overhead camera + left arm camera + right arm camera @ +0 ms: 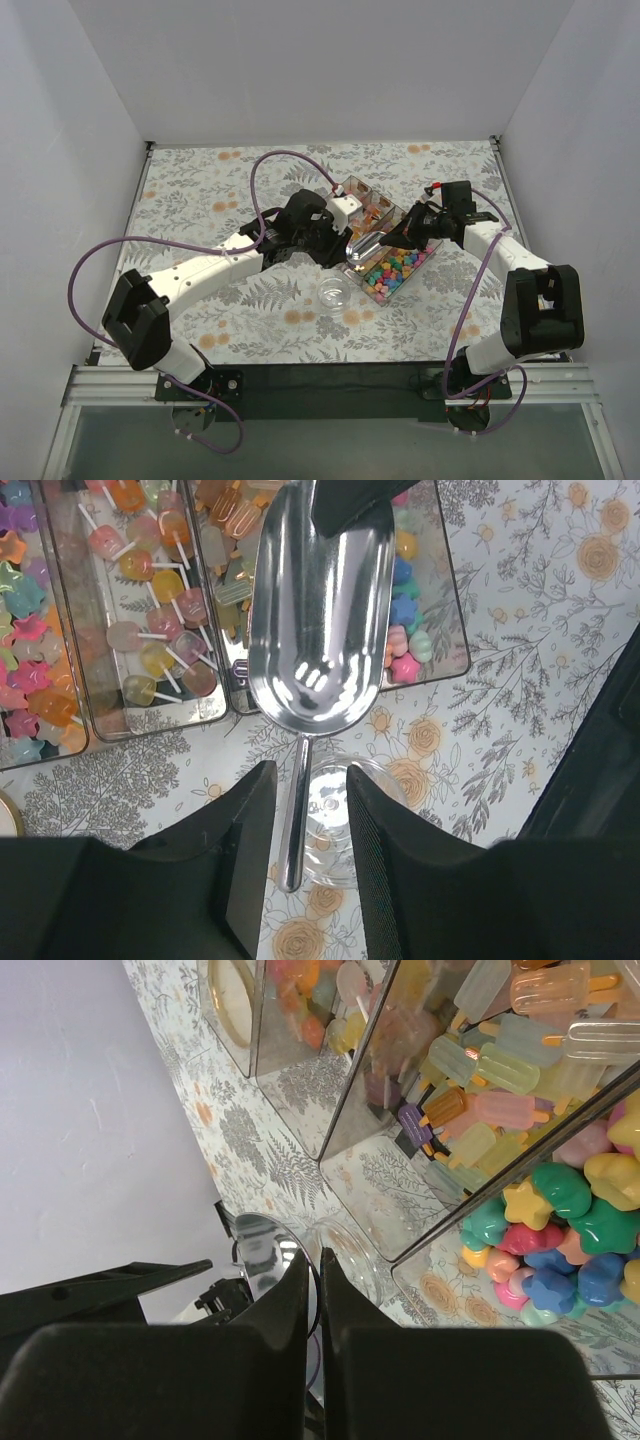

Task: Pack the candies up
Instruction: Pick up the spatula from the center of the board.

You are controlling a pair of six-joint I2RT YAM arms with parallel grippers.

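Note:
The candies (392, 272) are bright star-shaped sweets in the near compartment of a clear divided box (398, 214); they also show in the left wrist view (405, 610) and the right wrist view (560, 1220). Pastel lolly-shaped sweets (160, 600) fill the compartment beside them. A metal scoop (363, 246) lies empty over the box's near edge. My right gripper (393, 240) is shut on the scoop's front rim (255, 1250). My left gripper (308, 780) is open, with its fingers either side of the scoop handle (293, 830) and a gap on the right side. A clear empty bowl (334, 292) stands below the handle.
The floral cloth (200, 200) covers the table between white walls on three sides. A round gold-rimmed thing (235, 995) sits past the box's far compartment. Purple cables (275, 160) loop above the left arm.

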